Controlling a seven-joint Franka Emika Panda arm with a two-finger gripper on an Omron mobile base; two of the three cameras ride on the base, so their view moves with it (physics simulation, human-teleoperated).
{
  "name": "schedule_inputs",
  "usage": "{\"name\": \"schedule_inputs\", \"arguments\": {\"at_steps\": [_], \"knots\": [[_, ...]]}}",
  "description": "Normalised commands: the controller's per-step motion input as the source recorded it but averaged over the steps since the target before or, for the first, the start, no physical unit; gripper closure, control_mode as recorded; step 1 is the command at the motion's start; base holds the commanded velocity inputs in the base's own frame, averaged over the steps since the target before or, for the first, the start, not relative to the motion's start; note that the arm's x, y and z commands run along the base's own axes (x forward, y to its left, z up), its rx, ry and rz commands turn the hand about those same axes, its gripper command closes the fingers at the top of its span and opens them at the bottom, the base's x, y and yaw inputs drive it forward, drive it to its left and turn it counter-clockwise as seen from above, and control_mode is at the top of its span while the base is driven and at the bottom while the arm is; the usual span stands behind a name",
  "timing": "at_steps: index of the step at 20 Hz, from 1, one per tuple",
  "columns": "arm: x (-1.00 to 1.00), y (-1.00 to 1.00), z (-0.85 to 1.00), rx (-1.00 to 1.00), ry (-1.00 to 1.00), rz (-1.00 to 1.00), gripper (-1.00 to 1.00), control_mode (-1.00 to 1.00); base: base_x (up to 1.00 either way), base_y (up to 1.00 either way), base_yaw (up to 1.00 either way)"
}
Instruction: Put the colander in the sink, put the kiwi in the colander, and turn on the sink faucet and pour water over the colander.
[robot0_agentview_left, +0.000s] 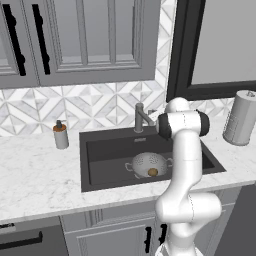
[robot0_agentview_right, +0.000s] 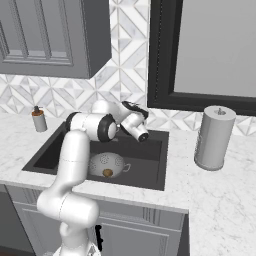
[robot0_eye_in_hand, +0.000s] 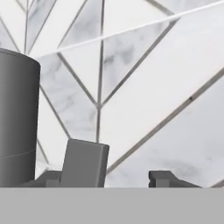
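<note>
The grey colander (robot0_agentview_left: 148, 164) (robot0_agentview_right: 106, 163) stands in the dark sink (robot0_agentview_left: 107, 160) (robot0_agentview_right: 150, 167), and the brown kiwi (robot0_agentview_left: 153, 172) (robot0_agentview_right: 107, 173) lies inside it. The grey sink faucet (robot0_agentview_left: 141, 118) rises at the sink's back edge, with my wrist right beside its spout. In the hand view, the faucet's round body (robot0_eye_in_hand: 17, 118) fills the left side. Its flat lever (robot0_eye_in_hand: 85, 162) stands between my fingertips, close to the left fingertip (robot0_eye_in_hand: 48, 177). My gripper (robot0_eye_in_hand: 105, 178) faces the tiled wall, jaws apart, with a gap between the lever and the right fingertip. No water is running.
A soap dispenser (robot0_agentview_left: 60, 135) (robot0_agentview_right: 38, 119) stands left of the sink. A grey paper towel roll (robot0_agentview_left: 241, 117) (robot0_agentview_right: 214, 137) stands on the marble counter (robot0_agentview_left: 40, 175) at the right. The dark window frame (robot0_agentview_right: 155, 65) and tiled wall are just behind the faucet.
</note>
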Motion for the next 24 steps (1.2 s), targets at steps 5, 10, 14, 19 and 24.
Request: {"name": "schedule_inputs", "arguments": {"at_steps": [5, 10, 14, 19, 24], "knots": [[0.06, -0.05, 0.00, 0.00, -0.01, -0.02, 1.00, -1.00, 0.00, 0.00, 0.00], [0.00, -0.24, 0.00, 0.02, -0.01, -0.04, 1.00, -1.00, 0.00, 0.00, 0.00], [0.00, -0.43, 0.00, 0.03, 0.00, -0.10, 1.00, -1.00, 0.00, 0.00, 0.00], [0.00, -0.54, 0.00, 0.02, 0.00, -0.08, 1.00, -1.00, 0.00, 0.00, 0.00], [0.00, -0.59, 0.00, 0.03, 0.00, -0.04, 1.00, -1.00, 0.00, 0.00, 0.00]]}}
